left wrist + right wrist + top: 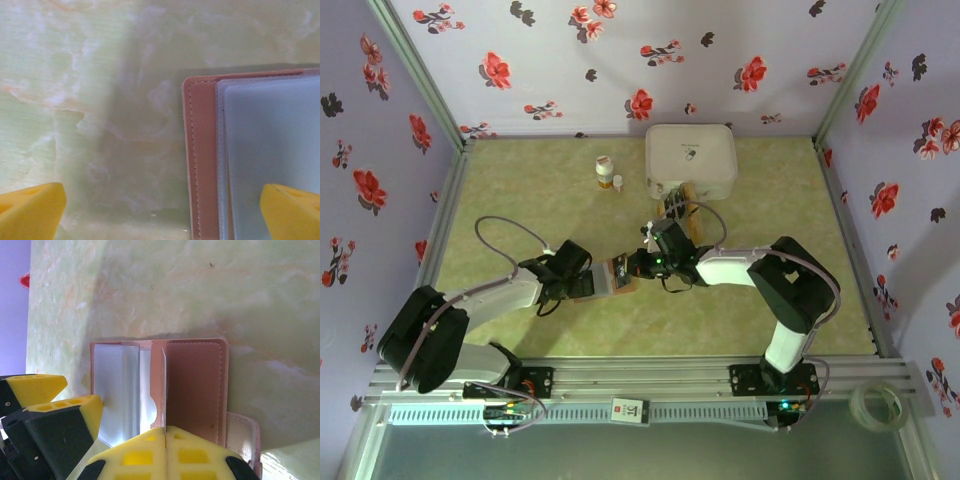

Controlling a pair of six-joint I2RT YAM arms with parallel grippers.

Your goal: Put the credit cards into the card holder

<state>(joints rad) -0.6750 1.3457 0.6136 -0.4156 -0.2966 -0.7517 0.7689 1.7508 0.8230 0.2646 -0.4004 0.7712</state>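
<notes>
Right wrist | brown card holder (192,385) open, grey-lined | right fingers (200,455) clamp a credit card | left fingers (30,210) apart

Bare tabletop (520,190) lies open left of the card holder (618,274); the white box (691,158) and small bottles (605,172) stand well behind.

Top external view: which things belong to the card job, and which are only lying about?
Job: card holder; credit cards; right tool, shut on a credit card.
Lying about: white box; small bottle; tape roll.
</notes>
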